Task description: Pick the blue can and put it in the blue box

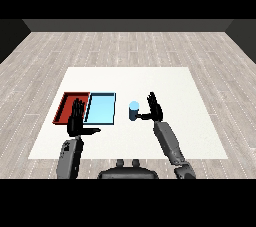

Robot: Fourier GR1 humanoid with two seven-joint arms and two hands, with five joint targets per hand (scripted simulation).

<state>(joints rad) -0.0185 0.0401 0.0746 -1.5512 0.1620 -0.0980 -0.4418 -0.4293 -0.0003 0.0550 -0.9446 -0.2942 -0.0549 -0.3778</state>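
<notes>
Blue can (134,110) upright on tabletop (175,86), just right of blue box (100,108). Our right hand (155,108) spread wide beside can, not yet gripping. We should curl around can's middle, lift straight, carry left. Left hand (76,122) open, idle.

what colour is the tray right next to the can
Light blue, seen in the head view: the flat light blue tray lies just left of the small blue can.
</notes>
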